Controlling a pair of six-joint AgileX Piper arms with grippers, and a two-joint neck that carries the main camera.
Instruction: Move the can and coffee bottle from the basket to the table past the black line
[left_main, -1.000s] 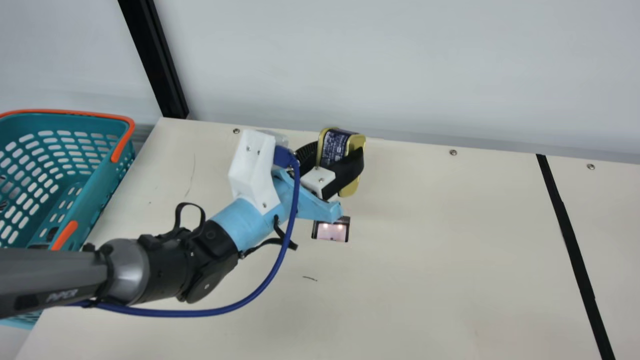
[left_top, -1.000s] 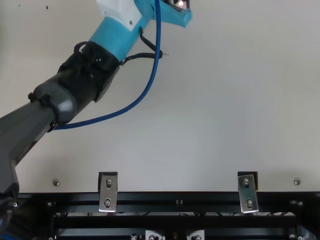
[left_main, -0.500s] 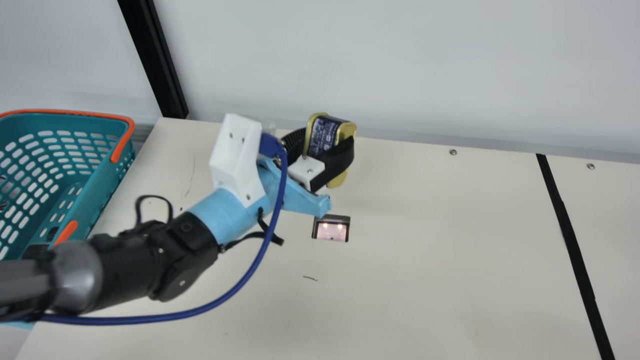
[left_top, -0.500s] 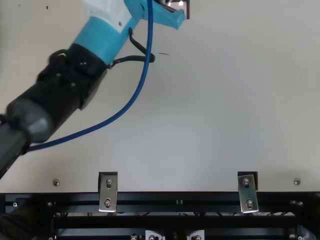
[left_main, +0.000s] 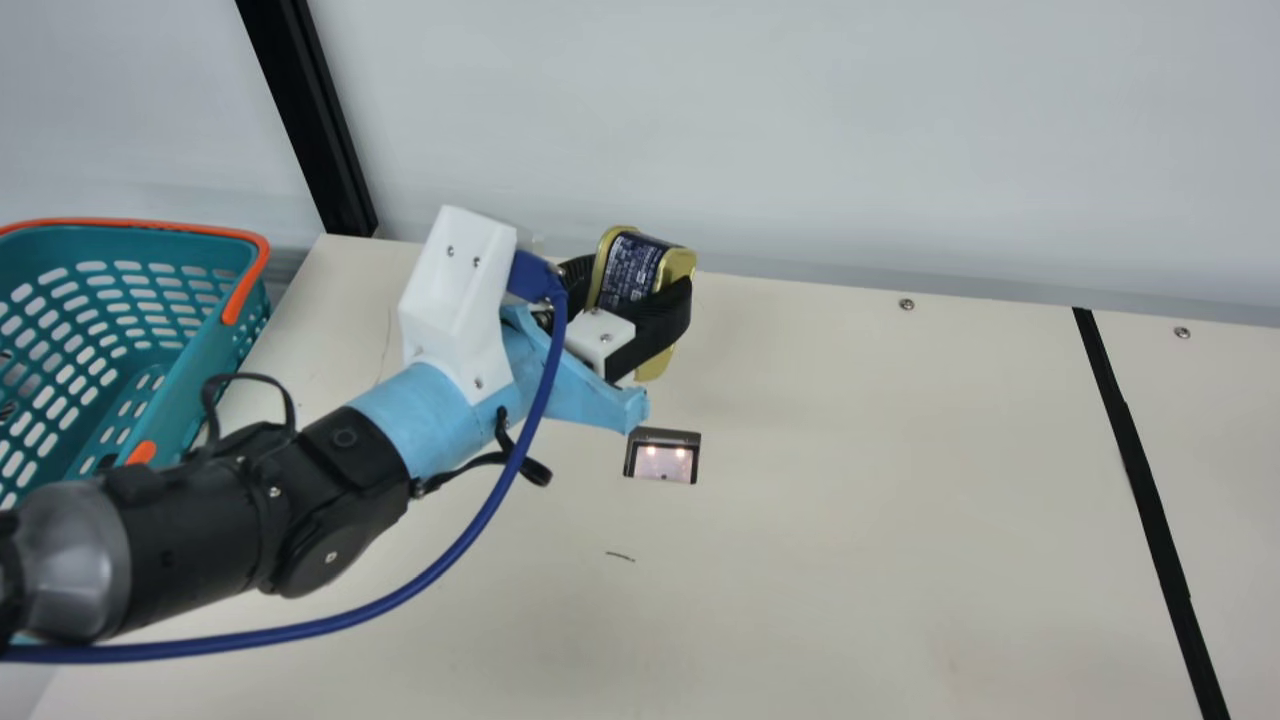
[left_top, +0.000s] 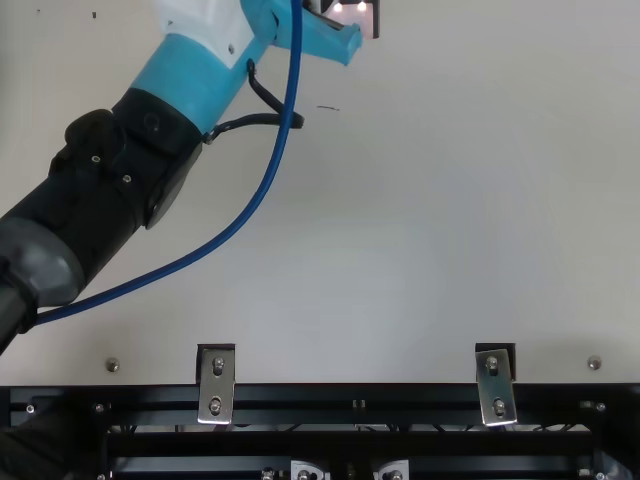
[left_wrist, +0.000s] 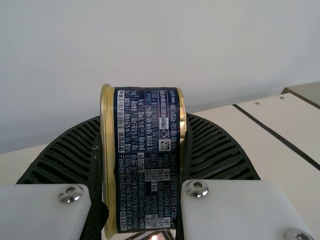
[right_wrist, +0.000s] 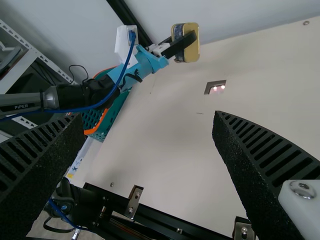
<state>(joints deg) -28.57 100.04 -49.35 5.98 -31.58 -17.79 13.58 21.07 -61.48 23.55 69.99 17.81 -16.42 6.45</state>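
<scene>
Item 1. Right end effector (right_wrist: 149, 119): fingers wide apart, nothing between them, above the tabletop (left_main: 850, 550); presumably idle, one arm sufficing for this carry.

Item 2. Teal perforated basket (left_main: 215, 360), orange-rimmed: beside the tabletop's left edge, likely set there as the source.

Item 3. Black tape line (left_main: 1147, 490): toward the tabletop's right side, running to the far edge; the mark to be passed.

Item 4. Left end effector (left_wrist: 142, 117): gripping the can, curved ribbed fingers against its flat ends, probably for broad contact; apparently raised to carry it clear.

Item 5. Rounded-rectangular navy-and-gold can (left_main: 632, 268): turned on its side between the left end effector's fingers, protruding beyond them, toward the tabletop's far left corner, well short of the black tape line
</scene>
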